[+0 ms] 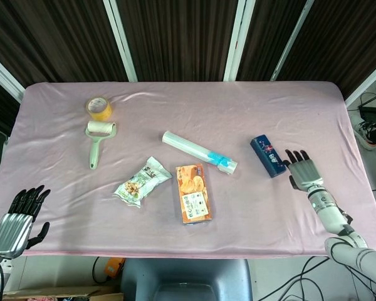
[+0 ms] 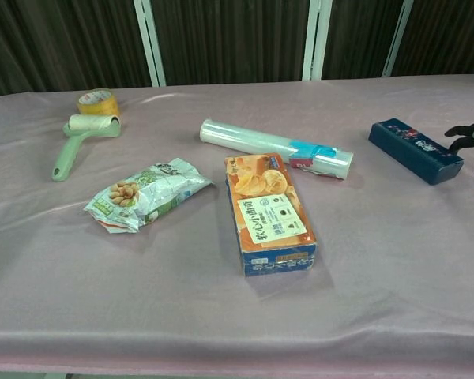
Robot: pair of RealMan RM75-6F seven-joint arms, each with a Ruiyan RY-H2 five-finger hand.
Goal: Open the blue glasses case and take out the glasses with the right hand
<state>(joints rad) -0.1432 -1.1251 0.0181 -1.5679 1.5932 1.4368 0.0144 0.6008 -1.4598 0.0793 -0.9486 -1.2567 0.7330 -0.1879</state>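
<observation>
Left hand [image 1: 12, 217]: at the near left corner, over the table in the head view; fingers spread and pointing away, nothing in them. It does not show in the chest view.

Right hand [image 1: 302, 171]: low over the cloth at the right side, fingers apart and stretched toward the far side, palm down, holding nothing. Its fingertips [image 2: 468, 133] show at the right edge of the chest view, near the case's end; whether they touch the case I cannot tell.

Biscuit box [image 1: 193, 193]: orange and blue, lying flat near the front middle, long side running front to back.

Snack bag [image 1: 141, 182]: green and white, with nuts pictured on it, lying left of the box, close beside it but apart.

Glasses case [image 1: 268, 155]: dark blue with a small flower pattern, closed, flat on the cloth at the right, turned at a slant. Its near end lies just beside the right hand's fingers. It sits right of the plastic roll, apart from it.

Plastic roll [image 1: 199, 152]: pale, see-through tube with a blue label toward its right end, lying slantwise in the middle, just beyond the box.

Lint roller [image 1: 98, 141]: light green handle toward the front, white roll head at its far end, on the left part of the table.

Tape roll [image 1: 99, 108]: yellow-brown, just behind the lint roller's head.

Table [image 1: 238, 113]: covered in a wrinkled pink cloth; dark curtains with white posts stand behind it.
</observation>
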